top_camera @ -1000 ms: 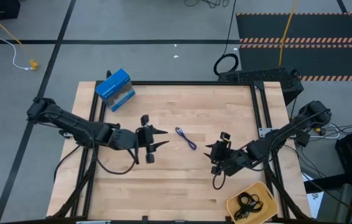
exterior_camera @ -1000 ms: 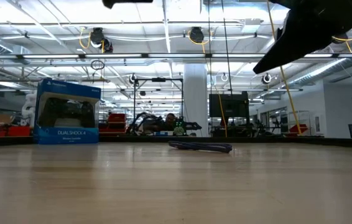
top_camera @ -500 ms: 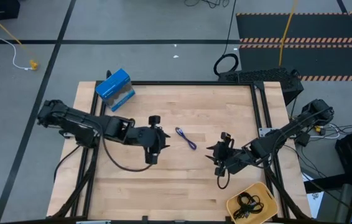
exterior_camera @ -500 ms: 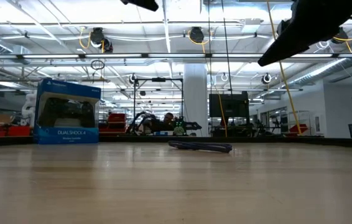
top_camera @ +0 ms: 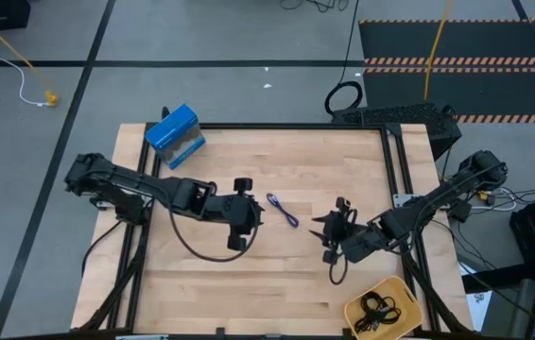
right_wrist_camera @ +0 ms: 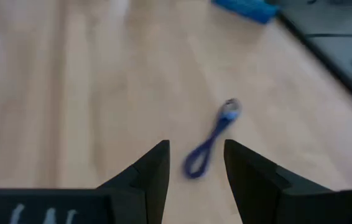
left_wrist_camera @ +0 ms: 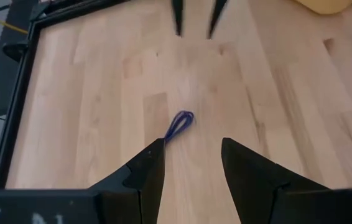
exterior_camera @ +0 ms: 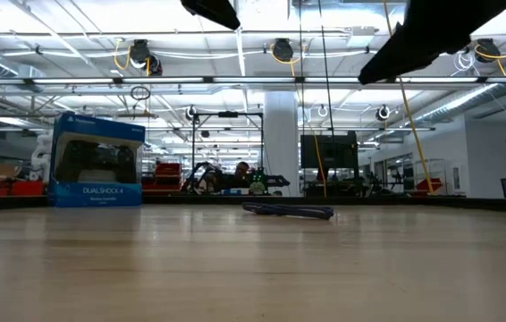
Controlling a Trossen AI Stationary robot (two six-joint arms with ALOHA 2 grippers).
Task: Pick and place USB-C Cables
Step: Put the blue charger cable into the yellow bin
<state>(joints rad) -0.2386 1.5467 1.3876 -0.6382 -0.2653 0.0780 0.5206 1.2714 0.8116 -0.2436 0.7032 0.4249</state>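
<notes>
A blue-purple USB-C cable (top_camera: 283, 210) lies folded flat on the wooden table between my two grippers. It also shows in the left wrist view (left_wrist_camera: 179, 124), the right wrist view (right_wrist_camera: 211, 140) and the low view (exterior_camera: 289, 211). My left gripper (top_camera: 256, 213) is open above the table just left of the cable, its fingers (left_wrist_camera: 154, 163) pointing at it. My right gripper (top_camera: 318, 229) is open to the cable's right, facing it (right_wrist_camera: 194, 144). Black cables (top_camera: 379, 307) lie coiled in the yellow tray (top_camera: 407, 295) at the near right corner.
A blue DualShock box (top_camera: 175, 135) stands at the table's far left corner, also in the low view (exterior_camera: 96, 161). Black frame rails (top_camera: 395, 161) run along the table's sides. Bare wood lies around the cable and toward the near edge.
My left gripper has gone toward the table's right edge, closing on the blue-purple cable from the left, and stays open. The cable has not moved.
</notes>
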